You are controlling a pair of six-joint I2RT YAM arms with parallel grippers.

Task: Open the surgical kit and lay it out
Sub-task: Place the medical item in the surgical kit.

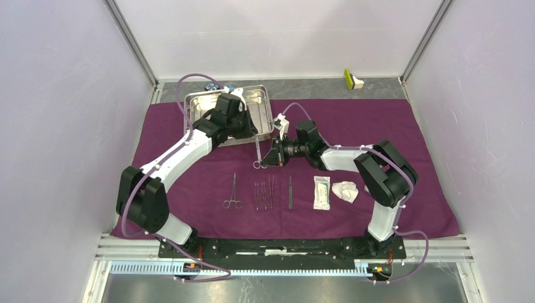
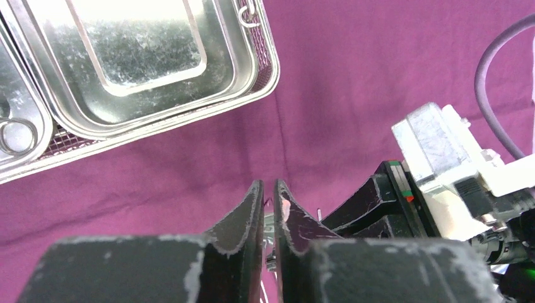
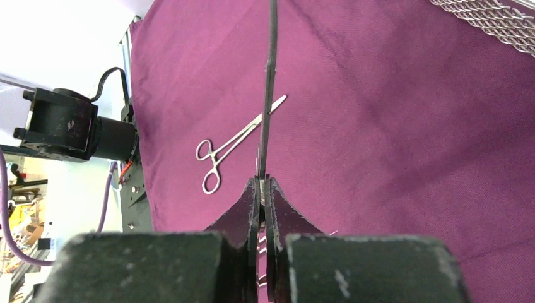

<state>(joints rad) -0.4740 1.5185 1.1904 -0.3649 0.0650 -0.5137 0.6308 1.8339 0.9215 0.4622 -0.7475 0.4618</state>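
Laying-out looks well along: on the large purple cloth wrap (image 1: pixel 391 139) a row of slim metal instruments (image 1: pixel 264 192), a white sealed packet (image 1: pixel 322 192) and white gauze wads (image 1: pixel 346 190) lie at lower centre of the top view, while one more pair of slim steel ring-handled forceps (image 1: pixel 258 154) is held just below the shiny two-compartment steel tray (image 1: pixel 268 110) at upper centre. The right gripper (image 3: pixel 265 183) is clenched on its shank, and the left gripper (image 2: pixel 269 186), fingers almost together, seems to pinch the same piece. Next, I judge, the left must let go so the right can lay it flat in the row
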